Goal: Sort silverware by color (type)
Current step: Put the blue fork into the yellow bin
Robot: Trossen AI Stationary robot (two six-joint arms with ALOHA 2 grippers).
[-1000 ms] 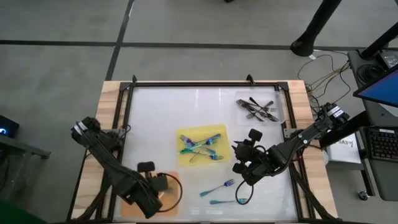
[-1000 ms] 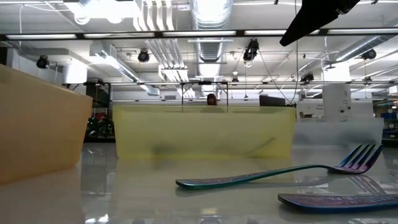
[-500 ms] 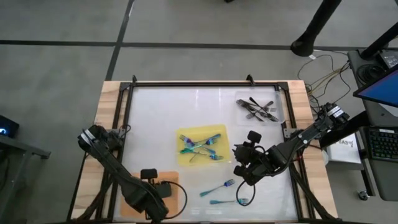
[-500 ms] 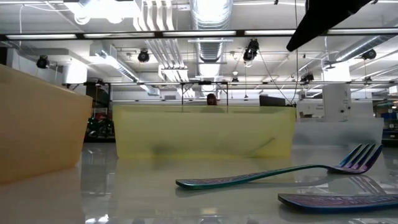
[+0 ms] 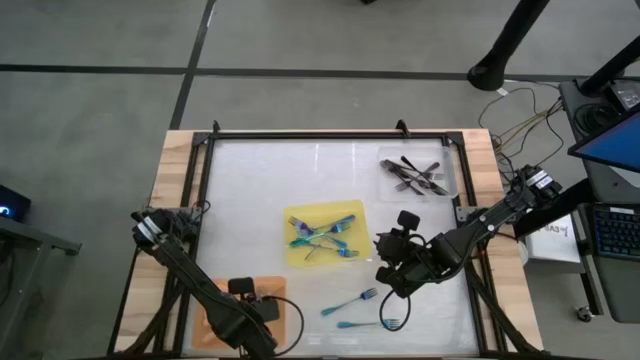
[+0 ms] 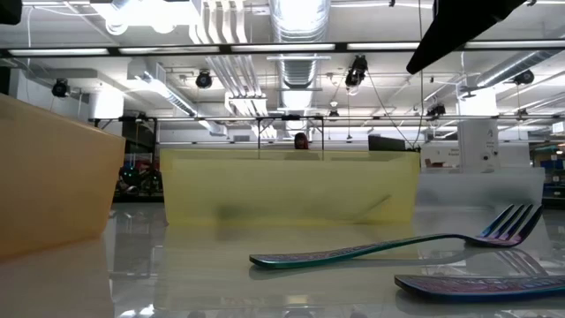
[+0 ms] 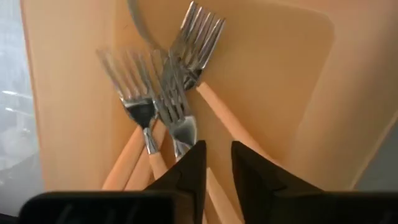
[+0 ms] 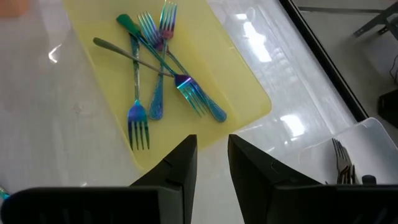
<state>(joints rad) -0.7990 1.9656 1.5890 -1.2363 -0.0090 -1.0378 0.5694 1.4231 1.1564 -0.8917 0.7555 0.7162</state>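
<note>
Evidently unlabelled, the forks (image 7: 163, 106) lie beneath the slightly parted, empty left gripper (image 7: 217, 163).

Left wrist view. Orange bin (image 7: 280, 93) fills most of the field. In it lies a cluster of orange-handled forks (image 7: 165, 118) with silver heads, tines overlapping and handles fanning apart beneath. A further silver fork head (image 7: 198, 43) lies tilted across the cluster. The left gripper (image 7: 217, 171) hangs directly over the handles, its two dark fingers (image 7: 189, 174) standing slightly apart with a narrow gap between them.
</note>
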